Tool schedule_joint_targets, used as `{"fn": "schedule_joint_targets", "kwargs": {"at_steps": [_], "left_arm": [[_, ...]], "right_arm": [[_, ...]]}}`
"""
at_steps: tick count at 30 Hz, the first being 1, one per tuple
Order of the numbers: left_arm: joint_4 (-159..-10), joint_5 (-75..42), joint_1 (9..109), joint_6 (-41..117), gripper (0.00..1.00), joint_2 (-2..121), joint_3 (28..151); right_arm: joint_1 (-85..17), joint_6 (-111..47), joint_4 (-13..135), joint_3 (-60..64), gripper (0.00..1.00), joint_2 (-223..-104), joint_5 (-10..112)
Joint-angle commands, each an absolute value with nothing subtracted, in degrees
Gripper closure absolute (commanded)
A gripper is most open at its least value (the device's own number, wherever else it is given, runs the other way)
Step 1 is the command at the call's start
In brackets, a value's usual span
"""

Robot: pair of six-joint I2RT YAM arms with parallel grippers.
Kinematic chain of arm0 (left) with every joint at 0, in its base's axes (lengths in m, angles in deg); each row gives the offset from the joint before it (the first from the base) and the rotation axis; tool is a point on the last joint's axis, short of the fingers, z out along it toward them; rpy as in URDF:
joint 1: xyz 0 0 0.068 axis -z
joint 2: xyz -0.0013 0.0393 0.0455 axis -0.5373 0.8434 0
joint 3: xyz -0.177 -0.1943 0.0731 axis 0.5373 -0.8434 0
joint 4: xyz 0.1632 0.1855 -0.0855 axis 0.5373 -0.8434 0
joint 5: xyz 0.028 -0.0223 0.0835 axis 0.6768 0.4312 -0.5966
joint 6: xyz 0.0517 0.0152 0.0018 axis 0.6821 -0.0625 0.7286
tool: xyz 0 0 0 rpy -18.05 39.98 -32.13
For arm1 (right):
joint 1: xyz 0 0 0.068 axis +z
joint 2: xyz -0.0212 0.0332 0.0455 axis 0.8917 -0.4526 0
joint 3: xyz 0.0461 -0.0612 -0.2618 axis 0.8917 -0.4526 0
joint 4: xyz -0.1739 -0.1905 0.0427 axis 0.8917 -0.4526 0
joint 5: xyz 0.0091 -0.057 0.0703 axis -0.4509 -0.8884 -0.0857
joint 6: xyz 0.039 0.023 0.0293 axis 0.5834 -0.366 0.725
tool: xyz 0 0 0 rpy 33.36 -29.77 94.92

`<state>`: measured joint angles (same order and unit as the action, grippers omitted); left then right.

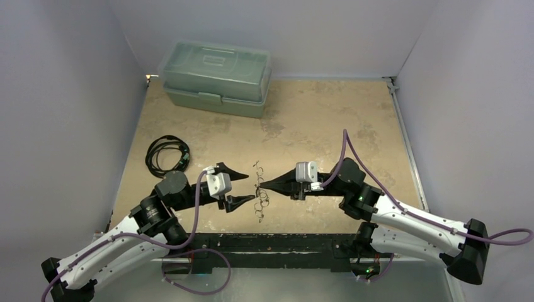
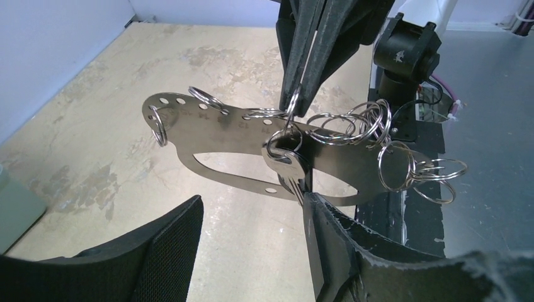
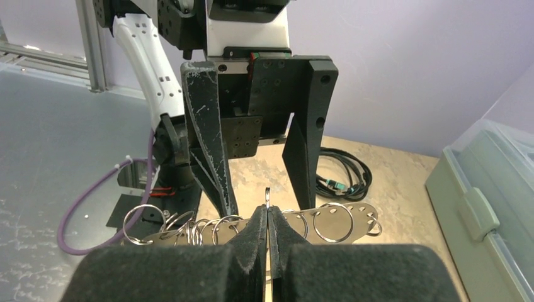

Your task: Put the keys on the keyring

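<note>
Left hand (image 2: 252, 201) agape below keyring (image 2: 208, 129), perhaps touching key (image 2: 288, 171); right hand (image 3: 267, 220) pinching keyring

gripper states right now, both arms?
Left gripper: open, gripping nothing.
Right gripper: shut, pinching a small ring on the keyring.

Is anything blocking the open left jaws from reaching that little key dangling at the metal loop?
Nothing visible does. The key hangs against the keyring right ahead of the left gripper, its tip beside one finger. The right gripper pinches the keyring from the opposite side, outside that gap.
</note>
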<state>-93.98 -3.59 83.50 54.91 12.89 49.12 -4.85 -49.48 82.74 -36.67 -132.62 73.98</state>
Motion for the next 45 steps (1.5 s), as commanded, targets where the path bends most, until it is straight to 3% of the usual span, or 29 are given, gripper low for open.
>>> {"fn": "schedule_joint_targets", "kwargs": {"at_steps": [1, 20, 26, 34, 42, 45], "left_arm": [[-91.35, -1.26, 83.33, 54.07, 0.41, 13.23, 48.45], [-88.02, 0.97, 83.22, 50.25, 0.41, 16.65, 49.22], [-87.86, 1.38, 82.80, 50.18, 0.47, 16.01, 49.15], [-85.40, 2.67, 81.45, 50.14, 0.66, 16.41, 49.19], [-85.49, 3.40, 80.77, 50.18, 0.61, 17.00, 49.28], [-86.03, 3.40, 80.64, 50.20, 0.69, 17.44, 49.66]], "right_arm": [[-4.56, -48.89, 86.60, -36.79, 1.00, -131.01, 71.77], [-4.56, -48.04, 87.92, -36.94, 1.00, -130.48, 71.18], [-4.56, -47.81, 88.02, -36.80, 1.00, -131.03, 71.92], [-4.56, -47.42, 88.53, -36.64, 1.00, -131.58, 73.00], [-4.56, -47.11, 89.06, -36.64, 1.00, -131.89, 73.53], [-4.53, -47.07, 89.04, -36.73, 1.00, -131.80, 73.63]]}}
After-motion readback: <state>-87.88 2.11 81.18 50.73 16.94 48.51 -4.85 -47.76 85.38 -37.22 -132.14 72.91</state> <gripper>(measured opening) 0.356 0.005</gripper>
